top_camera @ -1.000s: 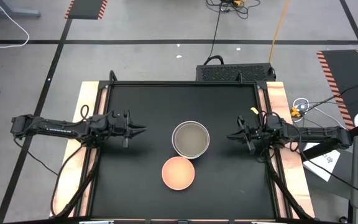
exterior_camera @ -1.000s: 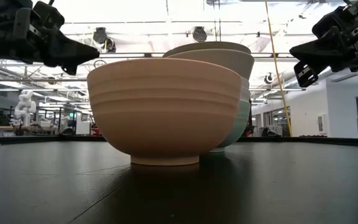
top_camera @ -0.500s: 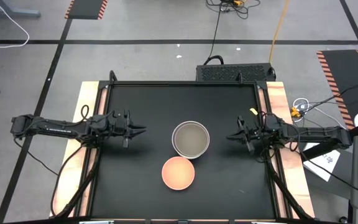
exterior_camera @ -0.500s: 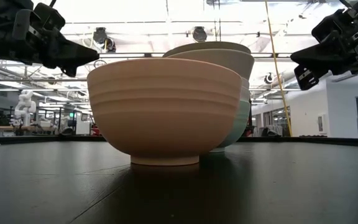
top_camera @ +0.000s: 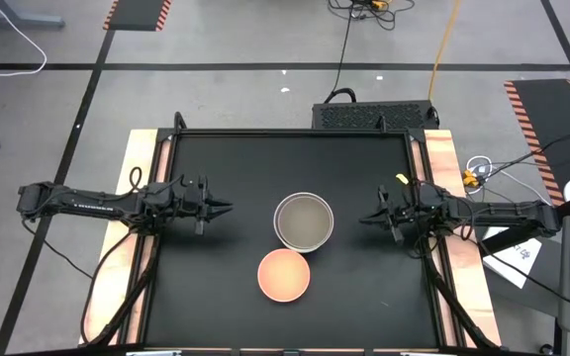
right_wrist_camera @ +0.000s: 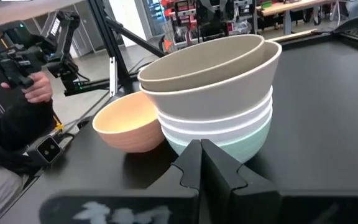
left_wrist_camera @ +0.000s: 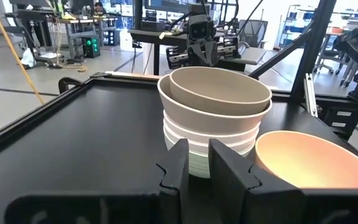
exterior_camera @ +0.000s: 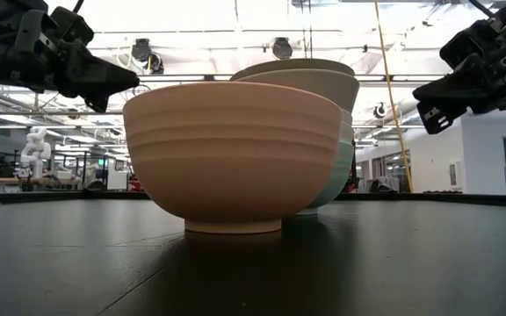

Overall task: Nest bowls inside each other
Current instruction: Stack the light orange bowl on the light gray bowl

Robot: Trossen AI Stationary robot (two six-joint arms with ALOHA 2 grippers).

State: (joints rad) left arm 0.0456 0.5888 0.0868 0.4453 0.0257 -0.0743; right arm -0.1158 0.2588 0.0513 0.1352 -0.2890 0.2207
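- Right gripper hung clenched on nothing, fingers pressed together, above the table. It had sunk a touch lower over the last second, the only real movement in the scene.
- Left gripper had stayed where it was, off the surface on the far side of the bowls from the right one. Its fingers stood a sliver apart and held nothing.
- Between the two tips, straight ahead of each, sat the stack of bowls. It had not shifted: an olive-grey one on top, beige and white ones under it, and a mint one at the base (its rim lines showed clearly from the right wrist).
- Just beside the stack, nearer neither gripper, the peach bowl stood upright on its own, also unmoved. Whether it touched the stack could not be told.
- With both grippers empty and the right one easing down, the stack looked finished apart from that one loose bowl. My judgement is that the task was one bowl short: the peach one was left to be lifted and set into the top of the stack.
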